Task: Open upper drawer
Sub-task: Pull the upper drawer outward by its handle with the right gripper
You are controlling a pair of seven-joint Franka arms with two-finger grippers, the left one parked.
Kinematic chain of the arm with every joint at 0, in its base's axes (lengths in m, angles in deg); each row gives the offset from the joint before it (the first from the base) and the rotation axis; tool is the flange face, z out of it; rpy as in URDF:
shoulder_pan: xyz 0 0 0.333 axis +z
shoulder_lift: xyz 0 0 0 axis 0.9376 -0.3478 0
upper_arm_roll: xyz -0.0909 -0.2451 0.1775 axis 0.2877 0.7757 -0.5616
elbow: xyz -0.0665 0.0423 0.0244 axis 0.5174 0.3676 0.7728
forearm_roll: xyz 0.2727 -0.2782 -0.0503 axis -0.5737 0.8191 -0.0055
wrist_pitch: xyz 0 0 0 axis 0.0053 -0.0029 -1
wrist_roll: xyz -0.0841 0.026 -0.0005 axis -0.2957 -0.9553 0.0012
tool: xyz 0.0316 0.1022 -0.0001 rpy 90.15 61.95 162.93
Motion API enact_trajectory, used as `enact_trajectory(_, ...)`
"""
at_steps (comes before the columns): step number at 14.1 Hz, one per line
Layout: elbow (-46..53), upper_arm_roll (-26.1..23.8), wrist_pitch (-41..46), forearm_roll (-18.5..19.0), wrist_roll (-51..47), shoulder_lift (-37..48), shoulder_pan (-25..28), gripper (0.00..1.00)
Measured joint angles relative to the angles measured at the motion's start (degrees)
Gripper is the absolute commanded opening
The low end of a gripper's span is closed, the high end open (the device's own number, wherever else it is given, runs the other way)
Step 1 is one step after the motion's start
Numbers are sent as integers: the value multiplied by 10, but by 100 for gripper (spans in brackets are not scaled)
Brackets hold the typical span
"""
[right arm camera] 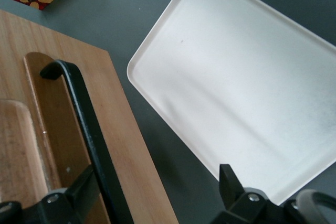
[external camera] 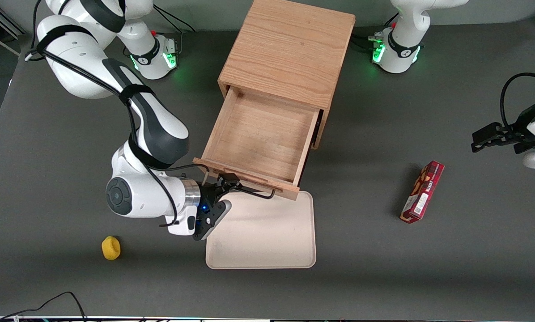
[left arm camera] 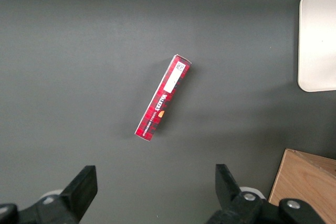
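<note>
The upper drawer (external camera: pixel 261 134) of the light oak cabinet (external camera: pixel 290 49) stands pulled far out toward the front camera, and its wooden tray shows empty. Its black bar handle (external camera: pixel 254 191) runs along the drawer front. My right gripper (external camera: pixel 225 182) is at the handle's end nearer the working arm. In the right wrist view the gripper (right arm camera: pixel 156 182) is open. One finger (right arm camera: pixel 79 187) sits between the handle (right arm camera: pixel 86 124) and the drawer front, the other finger (right arm camera: pixel 228 179) hangs apart over the table, so the jaws straddle the bar without closing on it.
A cream tray (external camera: pixel 267 237) lies flat on the table just in front of the open drawer, partly under its front edge. A yellow object (external camera: pixel 111 247) sits nearer the front camera, beside my arm. A red snack box (external camera: pixel 422 191) lies toward the parked arm's end.
</note>
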Motion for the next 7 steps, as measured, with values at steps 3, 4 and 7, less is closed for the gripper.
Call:
enact_trajectory(3,12,0,9,0,0,-2,0,100)
enact_trajectory(4,16,0,9,0,0,-3,0,100)
enact_trajectory(7,43,-2,26,1,2,10,0,100)
